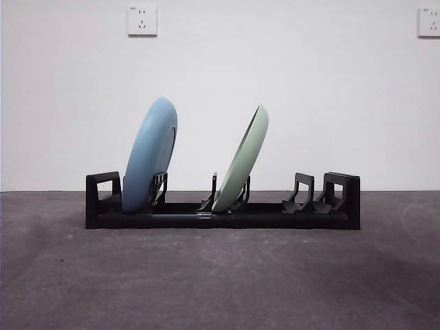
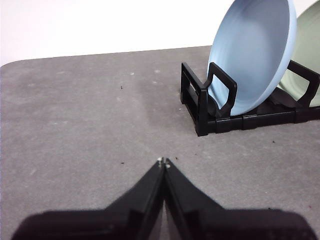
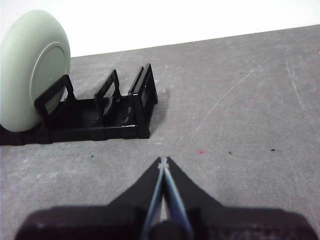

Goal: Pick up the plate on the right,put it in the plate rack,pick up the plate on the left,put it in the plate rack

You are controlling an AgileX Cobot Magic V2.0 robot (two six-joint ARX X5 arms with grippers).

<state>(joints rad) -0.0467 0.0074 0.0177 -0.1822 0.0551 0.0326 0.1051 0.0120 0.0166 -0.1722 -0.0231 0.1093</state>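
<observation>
On the grey desk (image 1: 220,275) the plate rack (image 1: 222,214) stood lengthwise across the front view, and both plates sat in it on edge, each leaning over to the right. The blue plate (image 1: 150,155) stood in the slot at the rack's left end, its lower edge just beside the blocky looped end. The green plate (image 1: 242,159) stood near the middle of the rack, well apart from the blue one, and the prongs at the right end held nothing.

Neither arm reached into the front view. The left pincer (image 2: 163,161) hung low over bare desk, its jaws pressed together with nothing between them — the blue plate (image 2: 252,55) and the rack's looped end (image 2: 207,97) lay ahead of it and off to one side, well apart from the tips. The right pincer (image 3: 163,160) was likewise pressed together over bare desk, clear of the rack's other end (image 3: 125,110), with the green plate (image 3: 32,70) farther off still.
</observation>
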